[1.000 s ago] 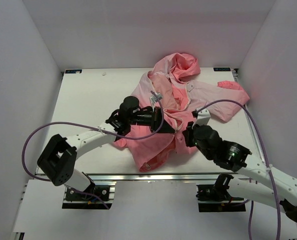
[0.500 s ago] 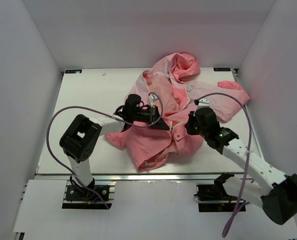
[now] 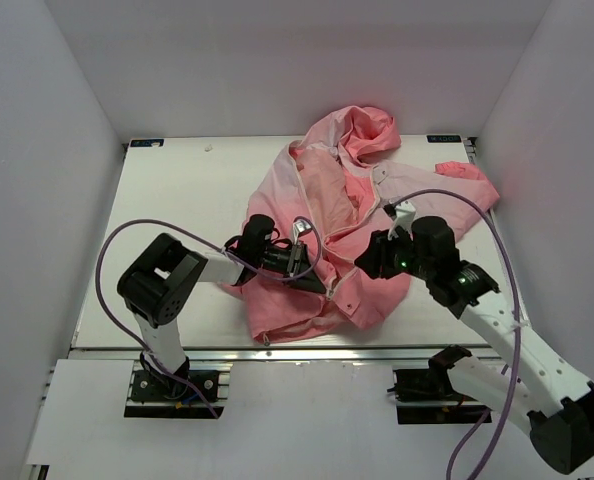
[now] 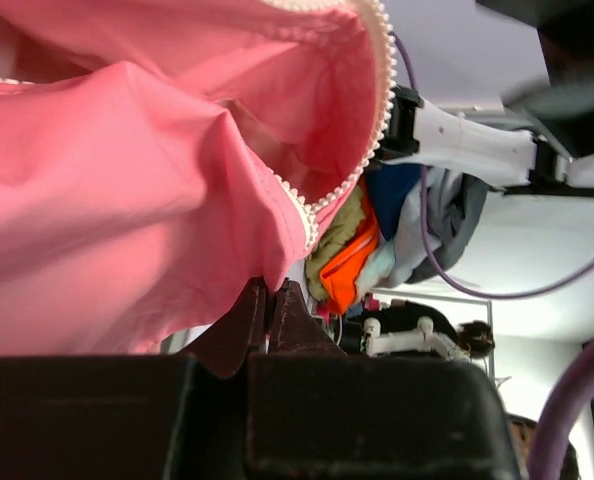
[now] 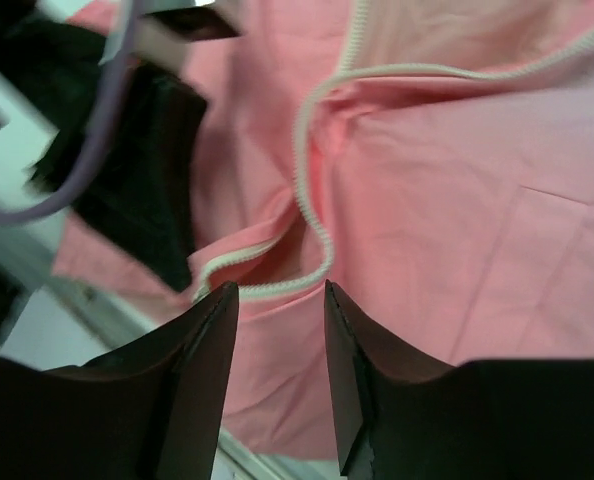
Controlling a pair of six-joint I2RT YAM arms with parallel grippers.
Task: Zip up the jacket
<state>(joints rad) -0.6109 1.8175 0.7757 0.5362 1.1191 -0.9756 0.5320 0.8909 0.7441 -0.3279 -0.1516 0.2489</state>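
The left gripper (image 4: 274, 293) has its jaws pinched shut on the jacket's (image 3: 322, 190) front edge, right at the zipper (image 4: 377, 100) teeth. The right gripper (image 5: 277, 310), jaws partly spread and empty, hovers just over the zipper, which runs from its fingertips away toward the hood. The jacket lies rumpled on the table (image 3: 177, 200); the left arm looks better placed to pull.
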